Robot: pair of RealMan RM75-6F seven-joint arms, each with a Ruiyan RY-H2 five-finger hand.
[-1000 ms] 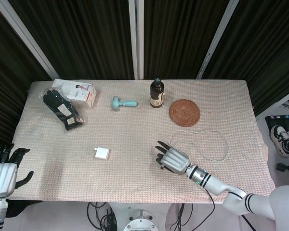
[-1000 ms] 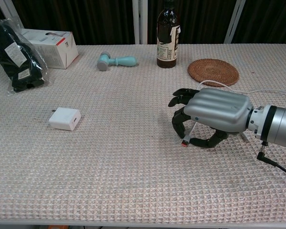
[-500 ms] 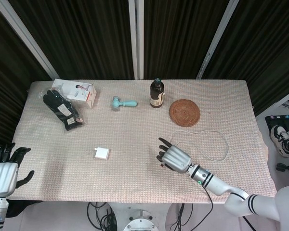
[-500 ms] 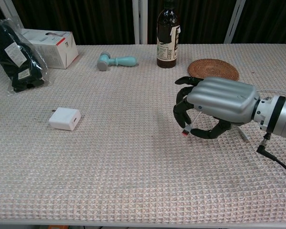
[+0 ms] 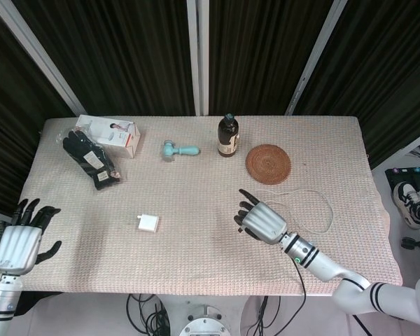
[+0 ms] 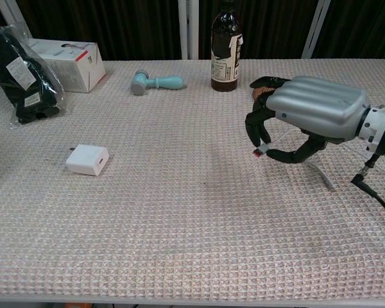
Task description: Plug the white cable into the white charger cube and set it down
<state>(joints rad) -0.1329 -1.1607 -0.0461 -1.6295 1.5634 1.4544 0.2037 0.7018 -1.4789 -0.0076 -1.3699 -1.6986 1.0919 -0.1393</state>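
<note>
The white charger cube (image 5: 148,224) (image 6: 87,160) lies alone on the mat, left of centre. My right hand (image 5: 262,222) (image 6: 311,115) hovers above the mat right of centre and pinches the plug end of the white cable (image 6: 262,150) between thumb and fingers. The rest of the white cable (image 5: 323,208) loops away over the mat to the right. My left hand (image 5: 21,242) hangs off the table's front-left corner, fingers spread and holding nothing; the chest view does not show it.
A brown bottle (image 5: 227,136) (image 6: 227,49) and a round woven coaster (image 5: 268,162) stand behind my right hand. A teal tool (image 5: 180,149) (image 6: 156,82), a white box (image 5: 110,133) (image 6: 65,59) and a bagged black item (image 5: 91,159) (image 6: 18,76) lie at the back left.
My right hand has risen off the mat and moved back and right, carrying the cable's plug end with it. My left hand has shifted slightly at the table's front-left corner.
</note>
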